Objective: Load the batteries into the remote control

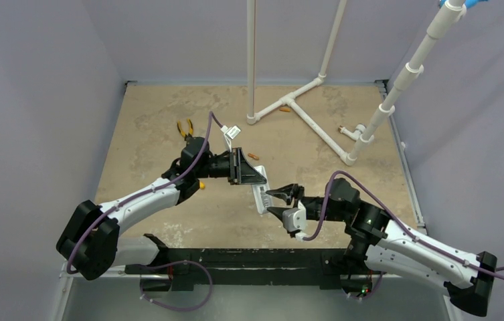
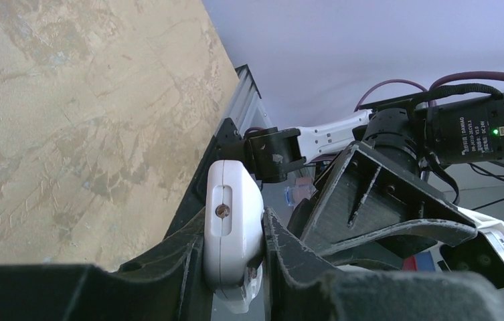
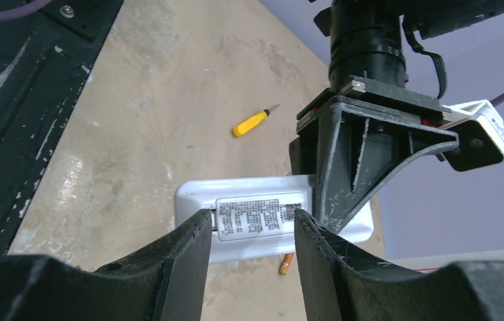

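Remote control (image 1: 260, 196) held above the desk (image 1: 142, 120), left jaws clamped on one end, apparently presenting its labelled face to the right jaws, open and empty alongside it; batteries (image 1: 254, 156) lie loose on the desk beyond.

The remote control (image 1: 260, 196) hangs above the middle of the table (image 1: 343, 194), between the two arms. The left gripper (image 1: 254, 179) clamps its far end from the left, one finger on each side. The right gripper (image 1: 268, 201) reaches in from the right, its jaws spread in front of the remote's labelled face. A battery (image 1: 254, 156) lies on the table just behind the left gripper. A second battery (image 1: 285, 109) lies farther back, beside the foot of the pipe stand (image 1: 289, 100) at the rear. The pliers (image 1: 185, 127) lie at the back left, behind the left arm. A small hand tool (image 3: 252, 122) lies on the table beside that arm.
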